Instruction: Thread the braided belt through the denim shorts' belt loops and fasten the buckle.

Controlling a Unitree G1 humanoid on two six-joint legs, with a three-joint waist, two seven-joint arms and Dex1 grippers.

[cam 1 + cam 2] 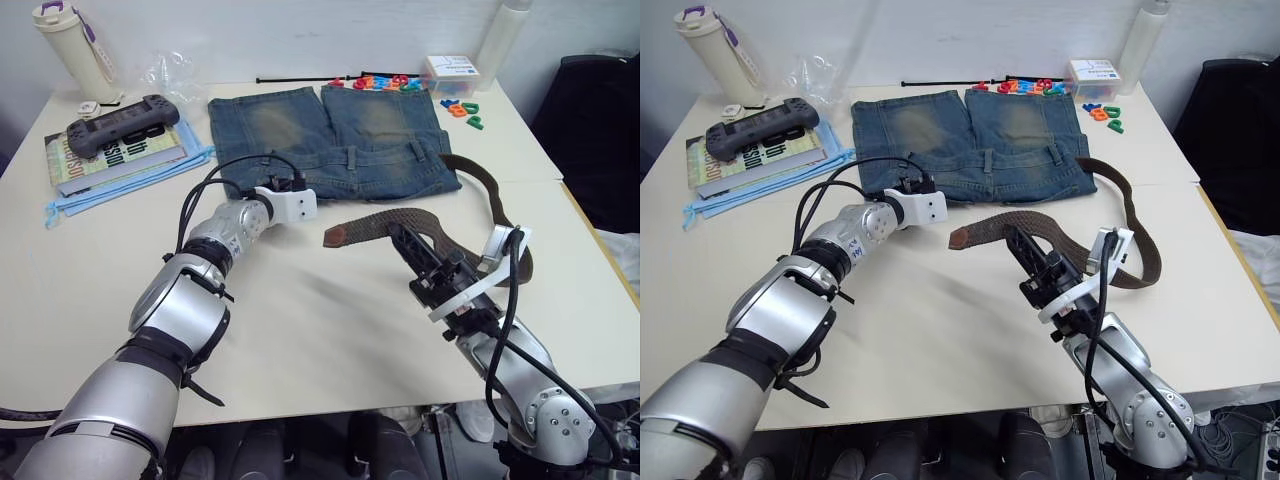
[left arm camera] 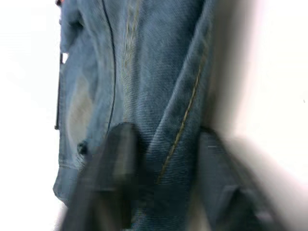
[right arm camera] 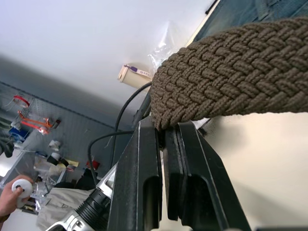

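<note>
The dark-brown woven braided belt (image 1: 400, 222) curves across the cream table (image 1: 300, 330), its free end raised and clamped between the right gripper (image 1: 402, 236)'s black fingers. The faded blue denim shorts (image 1: 330, 140) lie flat beyond. The left gripper (image 2: 163, 183) straddles their stitched waistband, fingers parted.

Lab/workshop: pegboard wall w/ tools (image 3: 29, 120), cluttered bench, white worktable (image 1: 300, 330).
</note>
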